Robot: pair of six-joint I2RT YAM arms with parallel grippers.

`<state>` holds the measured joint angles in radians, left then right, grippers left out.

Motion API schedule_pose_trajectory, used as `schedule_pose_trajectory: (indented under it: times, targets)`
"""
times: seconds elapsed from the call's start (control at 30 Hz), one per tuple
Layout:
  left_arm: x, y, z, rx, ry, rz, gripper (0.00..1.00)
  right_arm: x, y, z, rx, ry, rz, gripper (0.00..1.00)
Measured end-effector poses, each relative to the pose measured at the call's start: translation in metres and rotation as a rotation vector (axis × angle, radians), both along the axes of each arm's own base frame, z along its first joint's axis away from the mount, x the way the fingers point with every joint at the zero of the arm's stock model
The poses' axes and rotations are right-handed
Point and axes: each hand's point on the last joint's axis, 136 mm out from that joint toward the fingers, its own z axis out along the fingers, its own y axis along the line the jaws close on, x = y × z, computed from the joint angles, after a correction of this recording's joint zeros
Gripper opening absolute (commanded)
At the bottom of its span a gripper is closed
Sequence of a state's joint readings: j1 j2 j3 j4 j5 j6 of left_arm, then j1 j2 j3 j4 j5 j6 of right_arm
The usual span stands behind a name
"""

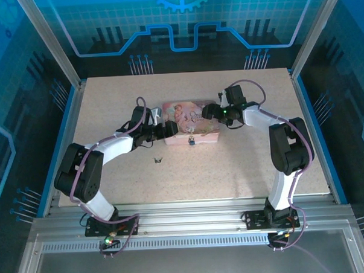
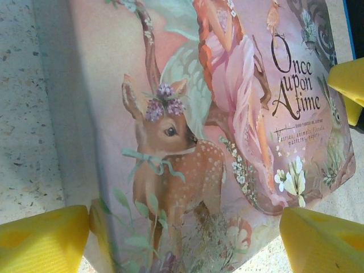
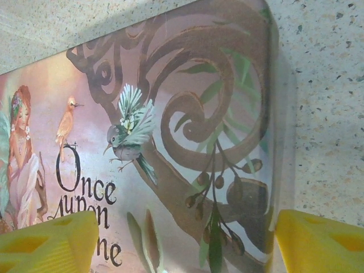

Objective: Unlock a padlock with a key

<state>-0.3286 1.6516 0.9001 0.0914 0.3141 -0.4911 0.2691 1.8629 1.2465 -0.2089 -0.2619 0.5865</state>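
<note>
The tiny bluish-silver padlock (image 1: 192,140) hangs at the front wall of the pink illustrated box (image 1: 190,121). The small dark key (image 1: 158,158) lies on the table in front of the box's left end, apart from both grippers. My left gripper (image 1: 168,130) is at the box's left end, open. Its yellow fingers (image 2: 42,242) straddle the box's corner (image 2: 187,170). My right gripper (image 1: 206,111) is open over the box's right end (image 3: 187,142), one finger (image 3: 45,244) above the lid and the other beside the wall. Padlock and key are out of both wrist views.
The speckled beige table (image 1: 243,164) is framed by aluminium rails and blue walls. A yellow finger of the right gripper (image 2: 348,85) shows at the edge of the left wrist view. Both arm bases stand at the near edge.
</note>
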Motion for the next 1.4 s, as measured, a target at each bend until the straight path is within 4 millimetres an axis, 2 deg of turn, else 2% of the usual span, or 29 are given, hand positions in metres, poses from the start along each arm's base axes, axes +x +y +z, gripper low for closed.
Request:
schedule_pose_trajectory:
  times: [0.13, 0.33, 0.8, 1.1, 1.23, 1.4]
  targets:
    - [0.0, -0.004, 0.001, -0.008, -0.004, -0.001, 0.87, -0.008, -0.003, -0.01, -0.01, 0.015, -0.005, 0.83]
    - [-0.003, -0.01, -0.001, -0.024, -0.006, -0.001, 0.87, -0.016, -0.01, -0.008, -0.019, 0.011, -0.021, 0.83]
    - [-0.01, -0.012, -0.001, -0.048, -0.015, 0.005, 0.87, -0.023, -0.014, -0.007, -0.019, 0.01, -0.025, 0.83]
    - [-0.018, -0.013, 0.006, -0.05, -0.024, -0.005, 0.91, -0.025, -0.015, -0.007, -0.022, 0.017, -0.022, 0.86]
    - [-0.02, -0.009, 0.018, -0.052, -0.038, 0.002, 0.92, -0.034, -0.017, 0.001, -0.028, 0.017, -0.019, 0.87]
    - [-0.021, 0.012, 0.031, -0.004, -0.034, 0.064, 0.92, -0.042, -0.025, 0.026, -0.048, -0.032, -0.027, 0.86]
